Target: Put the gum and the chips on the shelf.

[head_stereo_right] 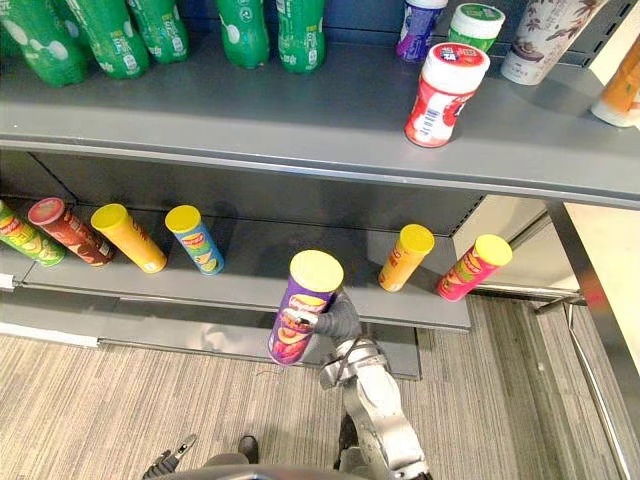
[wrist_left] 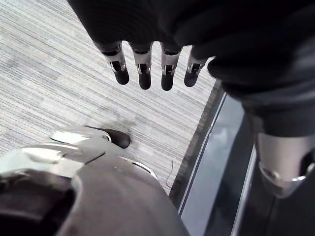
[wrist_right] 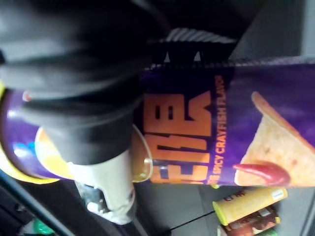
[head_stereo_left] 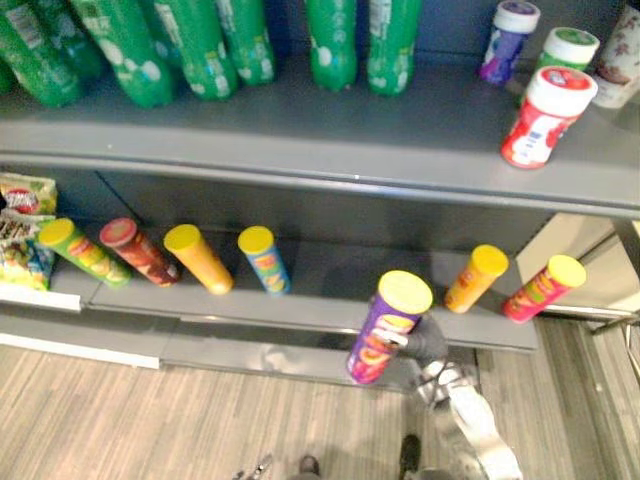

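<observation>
A purple chips can (head_stereo_left: 388, 327) with a yellow lid hangs tilted in front of the lower shelf (head_stereo_left: 320, 285), in the gap between a blue can and an orange can. My right hand (head_stereo_left: 426, 340) is shut on it from the right side. Up close, the can's purple wall (wrist_right: 221, 142) shows past the hand's dark cover (wrist_right: 74, 88). A red and white gum jar (head_stereo_left: 548, 115) stands on the upper shelf (head_stereo_left: 330, 140) at the right. My left hand (wrist_left: 144, 73) hangs low over the striped floor with straight fingers and holds nothing.
Several chips cans (head_stereo_left: 198, 258) stand along the lower shelf, two more (head_stereo_left: 476, 277) to the right of the gap. Green bottles (head_stereo_left: 200, 45) fill the upper shelf's back left, other jars (head_stereo_left: 508, 40) its back right. Snack bags (head_stereo_left: 22, 230) sit at the far left.
</observation>
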Robot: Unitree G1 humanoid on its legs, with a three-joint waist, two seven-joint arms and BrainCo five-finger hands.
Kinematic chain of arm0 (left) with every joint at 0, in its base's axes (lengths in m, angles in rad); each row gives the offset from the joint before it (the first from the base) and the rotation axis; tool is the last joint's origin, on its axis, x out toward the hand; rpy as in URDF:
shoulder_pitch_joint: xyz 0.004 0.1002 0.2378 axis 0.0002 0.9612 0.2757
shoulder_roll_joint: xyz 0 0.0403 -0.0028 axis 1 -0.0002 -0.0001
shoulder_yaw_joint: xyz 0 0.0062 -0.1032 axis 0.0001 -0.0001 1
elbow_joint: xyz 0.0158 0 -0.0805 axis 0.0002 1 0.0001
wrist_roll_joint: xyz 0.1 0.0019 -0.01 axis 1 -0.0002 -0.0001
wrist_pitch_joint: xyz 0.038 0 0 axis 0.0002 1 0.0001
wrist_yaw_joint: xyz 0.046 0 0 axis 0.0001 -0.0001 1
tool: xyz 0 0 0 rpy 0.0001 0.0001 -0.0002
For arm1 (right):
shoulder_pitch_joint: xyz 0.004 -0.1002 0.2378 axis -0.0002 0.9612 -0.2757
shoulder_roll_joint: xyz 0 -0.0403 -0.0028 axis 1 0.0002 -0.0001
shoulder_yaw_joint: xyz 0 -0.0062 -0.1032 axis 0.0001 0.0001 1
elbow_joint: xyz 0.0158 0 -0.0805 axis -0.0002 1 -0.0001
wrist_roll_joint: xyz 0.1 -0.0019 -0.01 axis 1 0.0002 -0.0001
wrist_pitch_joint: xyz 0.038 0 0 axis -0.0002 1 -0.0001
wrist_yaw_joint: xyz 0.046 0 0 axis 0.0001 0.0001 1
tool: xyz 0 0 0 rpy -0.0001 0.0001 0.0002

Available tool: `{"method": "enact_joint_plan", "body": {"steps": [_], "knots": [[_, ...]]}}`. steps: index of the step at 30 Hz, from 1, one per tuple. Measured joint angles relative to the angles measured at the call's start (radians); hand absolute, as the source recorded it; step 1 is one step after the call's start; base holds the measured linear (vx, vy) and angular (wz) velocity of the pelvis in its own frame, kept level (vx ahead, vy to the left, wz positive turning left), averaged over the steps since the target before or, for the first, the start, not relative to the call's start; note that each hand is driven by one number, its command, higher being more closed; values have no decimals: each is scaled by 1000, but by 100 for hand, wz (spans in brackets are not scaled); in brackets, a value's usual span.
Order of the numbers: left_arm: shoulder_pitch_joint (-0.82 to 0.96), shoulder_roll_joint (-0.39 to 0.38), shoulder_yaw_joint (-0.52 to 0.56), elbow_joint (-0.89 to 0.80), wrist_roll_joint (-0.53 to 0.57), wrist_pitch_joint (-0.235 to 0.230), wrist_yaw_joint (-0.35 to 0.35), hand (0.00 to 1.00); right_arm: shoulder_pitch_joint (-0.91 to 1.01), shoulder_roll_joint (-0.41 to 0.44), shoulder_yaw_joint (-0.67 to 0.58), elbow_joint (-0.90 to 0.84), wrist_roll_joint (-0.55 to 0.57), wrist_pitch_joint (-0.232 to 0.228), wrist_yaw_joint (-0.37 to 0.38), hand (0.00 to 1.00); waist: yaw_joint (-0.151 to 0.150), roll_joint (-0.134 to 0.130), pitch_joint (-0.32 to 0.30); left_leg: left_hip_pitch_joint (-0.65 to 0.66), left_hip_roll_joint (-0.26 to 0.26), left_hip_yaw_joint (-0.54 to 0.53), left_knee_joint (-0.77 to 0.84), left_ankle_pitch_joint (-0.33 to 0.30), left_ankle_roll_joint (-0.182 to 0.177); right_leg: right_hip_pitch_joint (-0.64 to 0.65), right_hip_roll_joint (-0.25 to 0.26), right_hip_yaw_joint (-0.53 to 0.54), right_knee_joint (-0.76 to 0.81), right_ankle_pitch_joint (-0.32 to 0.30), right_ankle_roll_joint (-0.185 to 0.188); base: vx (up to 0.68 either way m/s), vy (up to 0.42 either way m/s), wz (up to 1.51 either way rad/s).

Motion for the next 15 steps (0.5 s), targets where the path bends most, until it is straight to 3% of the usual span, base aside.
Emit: {"method": "enact_joint_plan", "body": {"steps": [4,7,9,11,15], "knots": [[-48,22,-72,-43,3,-20,22,0,-162,2,14,115,-95,2,-67,100,14,4,59,-71,-18,-63,79,1,2,-25,-37,-64,90,-33,-4,-119,21,64],[-98,35,-134,-99,26,-30,39,0,-326,11,-12,196,-194,2,-150,100,35,3,130,-158,-51,-127,143,4,8,-110,-100,-110,256,-100,-4,-183,18,65],[-120,36,-156,-133,27,-37,51,0,-402,21,-56,241,-237,3,-204,100,59,12,170,-196,-69,-149,167,5,17,-142,-131,-132,314,-119,-4,-190,19,58],[-119,37,-180,-181,26,-42,68,0,-497,51,-122,308,-294,5,-272,100,64,22,201,-246,-81,-153,186,16,30,-185,-164,-154,363,-133,-3,-141,25,56],[-144,35,-218,-220,19,-44,84,0,-656,62,-256,437,-376,21,-395,100,95,50,246,-308,-95,-156,223,33,39,-239,-189,-159,409,-135,-5,-118,37,18]]}}
